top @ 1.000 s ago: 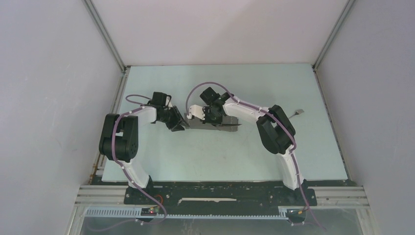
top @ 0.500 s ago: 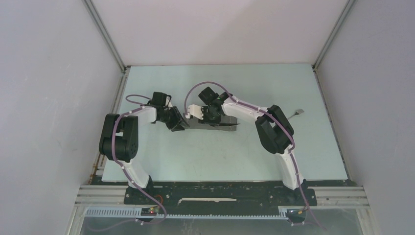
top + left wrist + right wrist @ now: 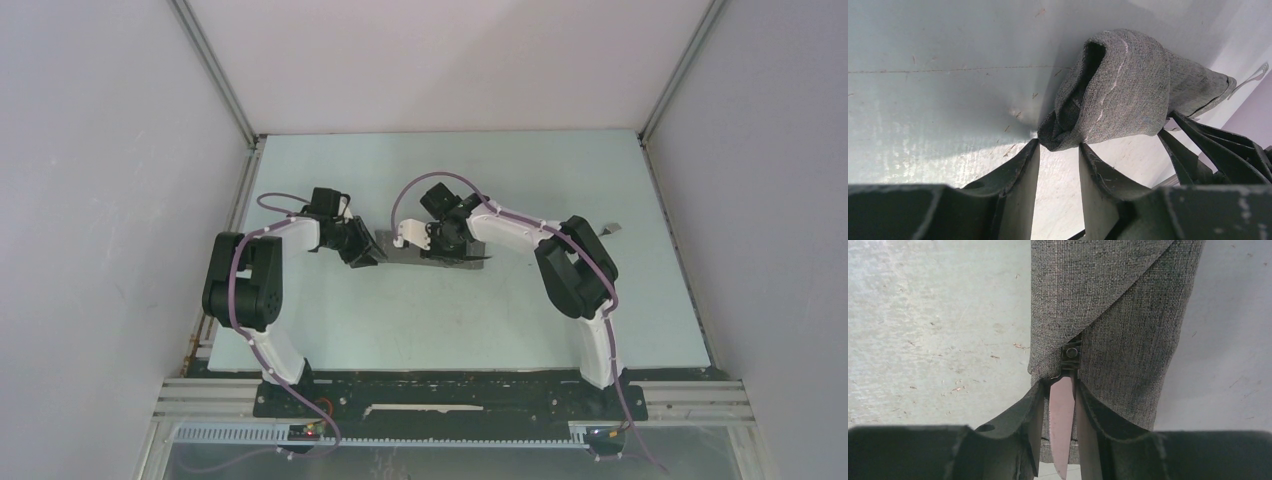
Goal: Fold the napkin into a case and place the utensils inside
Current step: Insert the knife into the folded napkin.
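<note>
The napkin, folded into a narrow grey case, lies mid-table. Its mouth gapes toward my left gripper, which is shut on the bunched lower lip of the cloth. In the top view that gripper sits at the case's left end. My right gripper hovers over the case, open. The knife lies flat between its fingers, dark handle tucked under a cloth flap, serrated blade sticking out. The fork lies apart at the far right, also seen as the fork behind the case.
The pale blue table is walled by white panels at the back and sides. The arm bases and a metal rail line the near edge. The right arm's elbow rises between the case and the fork.
My right gripper has opened and let go of the knife, whose blade now lies flat between the fingers. The right arm has shifted slightly right. The left arm has held still.
</note>
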